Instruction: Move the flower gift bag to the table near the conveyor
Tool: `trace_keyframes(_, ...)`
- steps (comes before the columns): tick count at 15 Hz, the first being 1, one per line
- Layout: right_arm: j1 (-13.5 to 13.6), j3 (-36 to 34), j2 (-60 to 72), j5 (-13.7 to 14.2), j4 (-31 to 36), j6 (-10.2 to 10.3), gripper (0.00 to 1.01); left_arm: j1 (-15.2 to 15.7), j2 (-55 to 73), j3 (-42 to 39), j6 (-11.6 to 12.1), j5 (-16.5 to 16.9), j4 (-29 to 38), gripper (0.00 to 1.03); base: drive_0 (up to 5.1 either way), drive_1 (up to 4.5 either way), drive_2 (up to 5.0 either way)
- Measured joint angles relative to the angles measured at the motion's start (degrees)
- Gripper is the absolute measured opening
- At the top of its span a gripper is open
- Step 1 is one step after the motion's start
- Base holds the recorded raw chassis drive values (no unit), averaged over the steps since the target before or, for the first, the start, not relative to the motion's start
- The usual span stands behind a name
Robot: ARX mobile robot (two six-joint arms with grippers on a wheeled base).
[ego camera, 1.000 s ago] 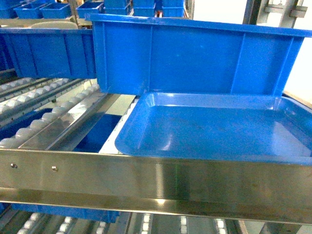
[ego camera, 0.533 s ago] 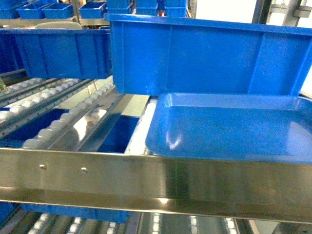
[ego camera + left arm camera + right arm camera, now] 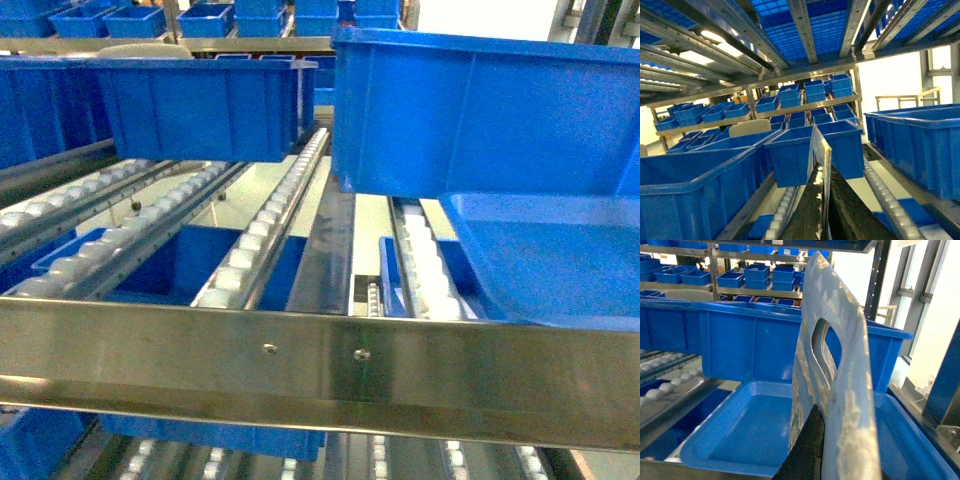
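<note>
The flower gift bag (image 3: 840, 340) is pale blue with a faded floral print and a cut-out handle. It stands upright in the right wrist view, above a blue tray (image 3: 740, 435). My right gripper (image 3: 832, 415) is shut on its lower part; one black finger (image 3: 807, 450) shows and the other is hidden behind the bag. In the left wrist view my left gripper (image 3: 821, 167) is shut on a thin pale sheet seen edge-on (image 3: 822, 145), apparently the same bag. The conveyor (image 3: 250, 240) fills the head view, where neither gripper shows. The table is out of view.
Blue bins (image 3: 200, 105) sit on the roller lanes, and a large one (image 3: 480, 110) stands behind the blue tray (image 3: 550, 250) at right. A steel front rail (image 3: 320, 370) crosses the head view. More shelves of bins stand behind (image 3: 790, 95).
The head view has swung left. The blue tray and large bin have slid to the right edge, and more roller lanes and a second bin now show.
</note>
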Motion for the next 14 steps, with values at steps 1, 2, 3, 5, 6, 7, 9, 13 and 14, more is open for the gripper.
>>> trace_keyframes(1,0.0,0.0,0.0,0.0,0.2,0.0,0.02,0.0,0.0,0.0,0.0,0.0,0.0,0.02,-4.6,2.77,2.8)
trace_keyframes(2,0.0,0.0,-0.1,0.0,0.1,0.0,0.02,0.0,0.0,0.0,0.0,0.0,0.0,0.02,-4.8,2.52,2.5)
trace_keyframes(3,0.0,0.0,-0.1,0.0,0.1,0.0,0.02,0.0,0.0,0.0,0.0,0.0,0.0,0.02,-4.9,2.48,2.5)
trace_keyframes(5,0.0,0.0,-0.1,0.0,0.0,0.0,0.02,0.0,0.0,0.0,0.0,0.0,0.0,0.02,-4.9,2.48,2.5)
trace_keyframes(6,0.0,0.0,-0.2,0.0,0.2,0.0,0.02,0.0,0.0,0.0,0.0,0.0,0.0,0.02,-4.9,2.48,2.5)
trace_keyframes(7,0.0,0.0,-0.1,0.0,0.1,0.0,0.02,0.0,0.1,0.0,0.0,0.0,0.0,0.02,-4.9,2.48,2.5)
trace_keyframes(9,0.0,0.0,-0.1,0.0,0.2,0.0,0.02,0.0,0.0,0.0,0.0,0.0,0.1,0.02,-4.9,2.48,2.5)
trace_keyframes(13,0.0,0.0,-0.1,0.0,0.0,0.0,0.02,0.0,0.0,0.0,0.0,0.0,0.0,0.02,-4.8,1.11,3.6)
trace_keyframes(14,0.0,0.0,-0.1,0.0,0.0,0.0,0.02,0.0,0.0,0.0,0.0,0.0,0.0,0.02,-4.6,1.27,3.8)
